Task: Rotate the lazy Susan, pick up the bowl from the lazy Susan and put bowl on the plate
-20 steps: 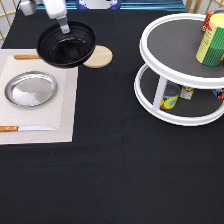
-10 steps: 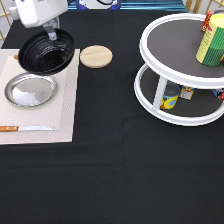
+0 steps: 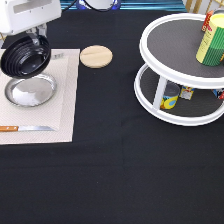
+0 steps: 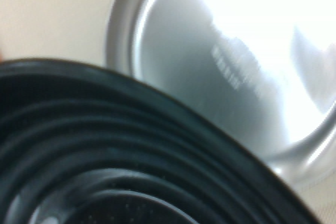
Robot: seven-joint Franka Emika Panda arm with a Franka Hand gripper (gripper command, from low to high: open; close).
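Observation:
The glossy black bowl (image 3: pixel 25 55) hangs tilted in the air at the exterior view's top left, over the far edge of the silver plate (image 3: pixel 30 92). My gripper (image 3: pixel 36 35) is shut on the bowl's upper rim. The plate lies on a beige placemat and holds nothing. In the wrist view the ridged bowl (image 4: pixel 90 165) fills the foreground with the plate (image 4: pixel 225 75) close behind it. The white two-tier lazy Susan (image 3: pixel 165 75) stands at the exterior view's right, far from the gripper.
A tan wooden disc (image 3: pixel 96 56) lies right of the placemat (image 3: pixel 65 110). A knife (image 3: pixel 25 128) lies on the placemat's near side. A yellow-green can (image 3: pixel 212 40) stands on the turntable's top tier, and small items (image 3: pixel 170 99) on the lower tier.
My gripper has carried the bowl toward the exterior view's left and lower, from near the wooden disc to above the plate.

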